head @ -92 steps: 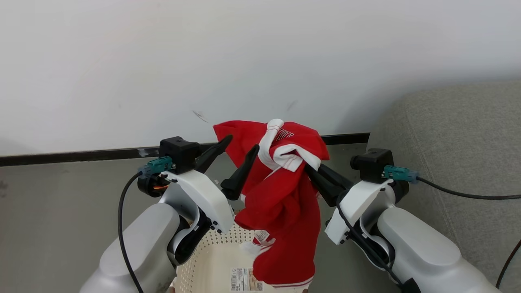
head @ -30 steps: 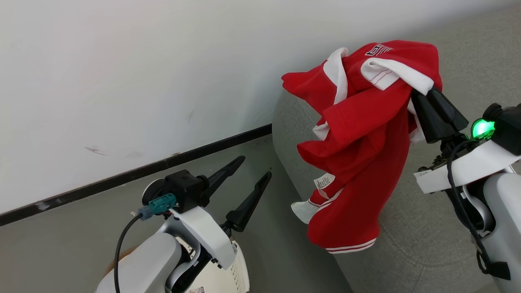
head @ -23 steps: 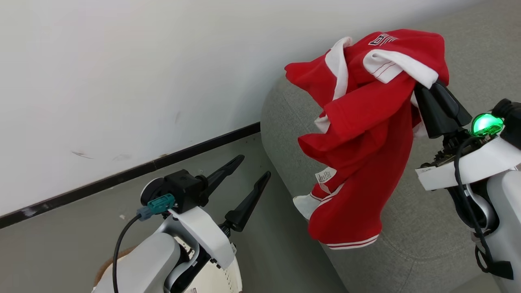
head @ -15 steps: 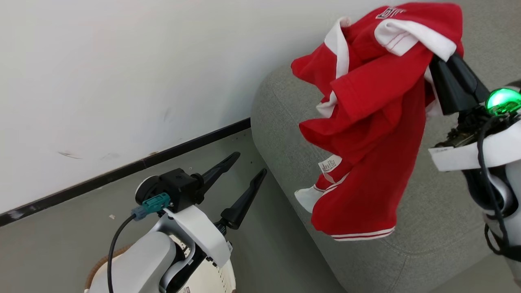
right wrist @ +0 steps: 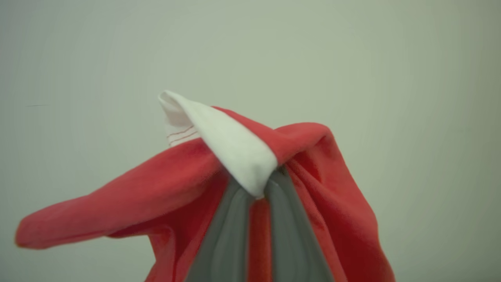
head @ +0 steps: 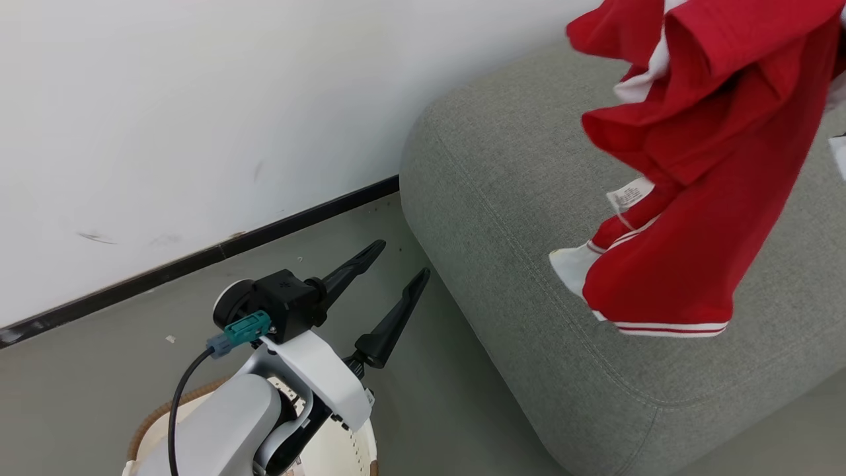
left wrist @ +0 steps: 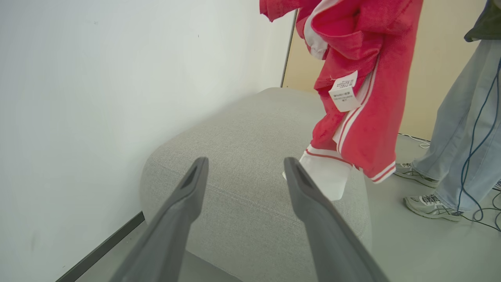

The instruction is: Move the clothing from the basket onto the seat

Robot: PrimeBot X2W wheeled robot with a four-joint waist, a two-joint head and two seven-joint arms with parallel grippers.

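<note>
The carrying step is in hand: the right claw (right wrist: pixel 260 188) is clamped tight on a white-edged fold of the red clothing (head: pixel 687 198), which hangs in the air over the grey seat (head: pixel 502 198), its striped hem low above it (touching or not, I cannot tell); the left claw (head: pixel 402 258) stands wide open and empty over the floor, near the basket (head: pixel 147 423). The next move, I judge, calls for lowering the clothing onto the middle of the seat, then letting go; the rounded edge could shed it. Three seconds ago it dangled straight over the basket; now it is well clear, though the head has turned too.
</note>
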